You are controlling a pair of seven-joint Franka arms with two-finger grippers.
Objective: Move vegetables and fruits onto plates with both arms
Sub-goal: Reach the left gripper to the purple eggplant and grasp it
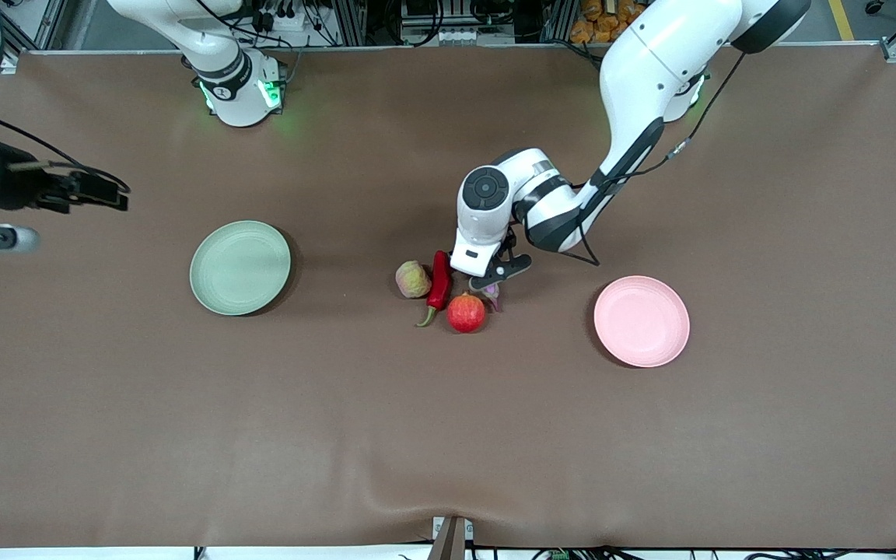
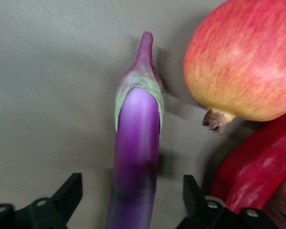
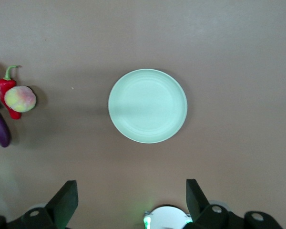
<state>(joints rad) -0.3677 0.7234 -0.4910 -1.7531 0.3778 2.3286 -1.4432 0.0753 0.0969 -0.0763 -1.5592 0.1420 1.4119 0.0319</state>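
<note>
My left gripper (image 1: 495, 278) (image 2: 132, 184) is down at the table, open, with one finger on each side of the purple eggplant (image 2: 136, 143). The eggplant is mostly hidden under the gripper in the front view (image 1: 492, 295). The red-orange pomegranate (image 1: 466, 313) (image 2: 243, 62) and the red chili (image 1: 439, 281) (image 2: 257, 167) lie right beside the eggplant. The pale peach (image 1: 413, 279) (image 3: 20, 98) touches the chili. My right gripper (image 1: 110, 194) (image 3: 131, 186) is open and empty, high over the table near the green plate (image 1: 239, 267) (image 3: 148, 106). The pink plate (image 1: 641, 320) is empty.
The brown table cover (image 1: 448, 435) has a small fold at its front edge. The right arm's base (image 1: 239, 93) stands at the back of the table. The four foods lie packed close together between the two plates.
</note>
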